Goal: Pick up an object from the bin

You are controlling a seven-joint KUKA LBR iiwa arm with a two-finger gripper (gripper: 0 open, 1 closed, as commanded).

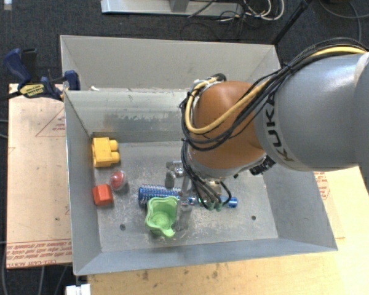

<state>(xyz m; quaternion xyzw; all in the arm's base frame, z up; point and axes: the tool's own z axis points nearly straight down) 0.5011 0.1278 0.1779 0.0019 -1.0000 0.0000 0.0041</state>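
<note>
Green cup-shaped piece lay at the front middle of the bin. Noted from the left: red block, yellow block, reddish ball, and blue ridged brush touching the cup. The gripper stood over its right edge, and whether it was apart or together could not be determined.

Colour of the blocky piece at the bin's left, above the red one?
The blocky piece is yellow, seen best in the camera view.
</note>
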